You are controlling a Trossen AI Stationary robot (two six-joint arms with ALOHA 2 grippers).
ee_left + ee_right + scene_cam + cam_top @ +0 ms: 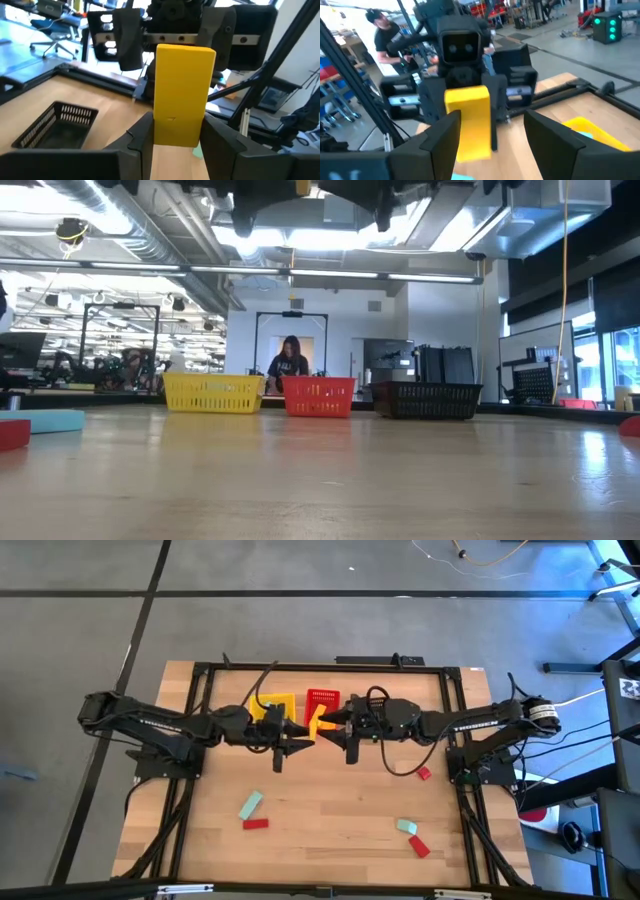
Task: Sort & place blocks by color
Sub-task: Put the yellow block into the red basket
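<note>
A yellow block (318, 723) is in the air over the middle of the table, between my two grippers, which face each other. My left gripper (303, 730) is shut on it. My right gripper (335, 724) is open; its fingers (442, 137) stand on either side of the block's other end (185, 55), and I cannot tell whether they touch it. Loose blocks lie flat on the table: a teal one (250, 805) and a red one (256, 824) at the near left, and two red ones (424, 774) (419, 846) and a teal one (406, 827) at the right. My left gripper pinches the yellow block's lower end between its two fingers, which press on the block's two narrow long sides. The fingers come level from the table's left and lie across the block. The block is lifted clear and stands upright, sticking up from the left fingers.
A yellow basket (212, 392), a red basket (319, 396) and a black basket (428, 399) stand in a row at the table's far edge, behind the grippers. The near half of the table (330, 830) holds only the loose blocks. A person (291, 365) is in the room beyond.
</note>
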